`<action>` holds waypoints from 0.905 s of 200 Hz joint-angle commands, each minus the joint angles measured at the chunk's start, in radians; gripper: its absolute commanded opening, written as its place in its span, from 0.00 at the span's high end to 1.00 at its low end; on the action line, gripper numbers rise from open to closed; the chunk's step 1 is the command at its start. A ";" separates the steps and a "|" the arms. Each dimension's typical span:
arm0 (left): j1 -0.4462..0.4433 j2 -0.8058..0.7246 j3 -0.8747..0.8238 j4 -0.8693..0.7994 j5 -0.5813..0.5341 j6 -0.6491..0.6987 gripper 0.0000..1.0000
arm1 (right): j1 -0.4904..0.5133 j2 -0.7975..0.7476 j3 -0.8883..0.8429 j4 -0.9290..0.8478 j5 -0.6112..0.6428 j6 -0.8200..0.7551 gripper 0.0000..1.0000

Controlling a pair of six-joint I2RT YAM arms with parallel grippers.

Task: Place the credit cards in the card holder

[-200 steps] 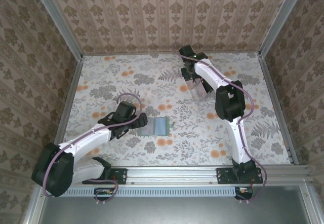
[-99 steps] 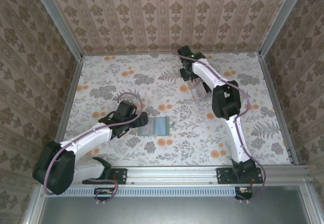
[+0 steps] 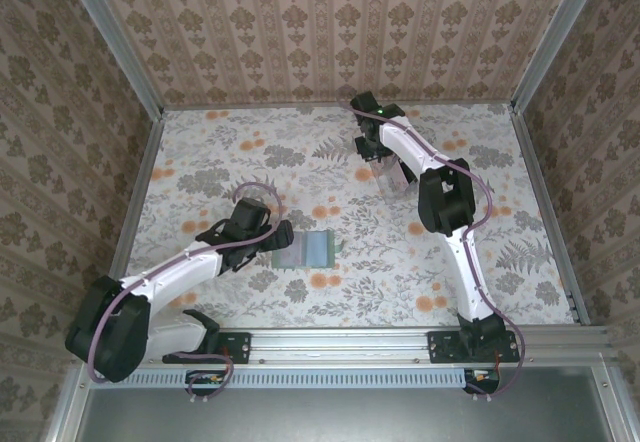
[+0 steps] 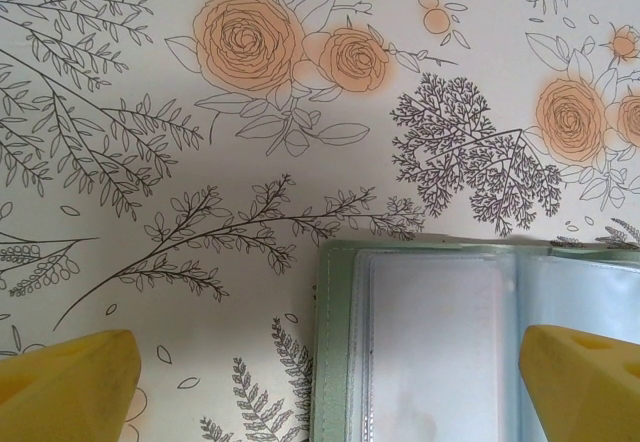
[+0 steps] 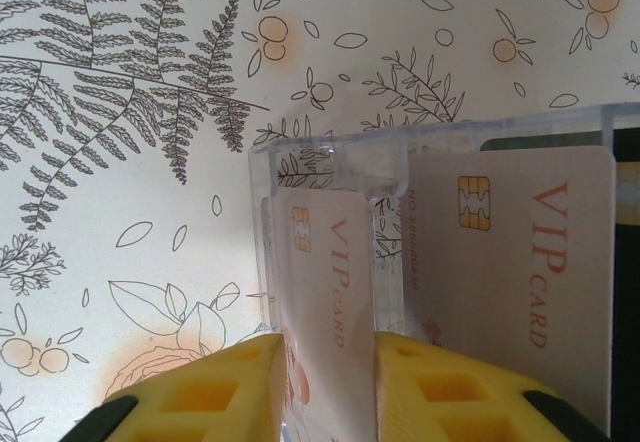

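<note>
Wallpaper (image 3: 300, 32) in damask surrounds rose-printed tabletop (image 3: 200, 152) bearing card holder (image 3: 312, 250).

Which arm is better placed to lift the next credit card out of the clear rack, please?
Right. The right pincer flanks a credit card standing in the clear rack, with a finger on each side. The left pincer hangs open over the card holder, well away from the rack.

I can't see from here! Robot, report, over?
Left gripper open at open card holder. Right gripper straddles one credit card in clear rack. Nothing blocking.
</note>
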 commanded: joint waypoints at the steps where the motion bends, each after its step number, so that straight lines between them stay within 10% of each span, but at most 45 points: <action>1: 0.009 0.007 0.021 0.008 0.010 0.016 0.00 | -0.003 -0.031 -0.007 -0.028 -0.023 -0.011 0.72; 181: 0.009 0.010 0.020 0.015 0.023 0.018 0.00 | -0.047 -0.082 0.004 -0.032 -0.222 0.026 1.00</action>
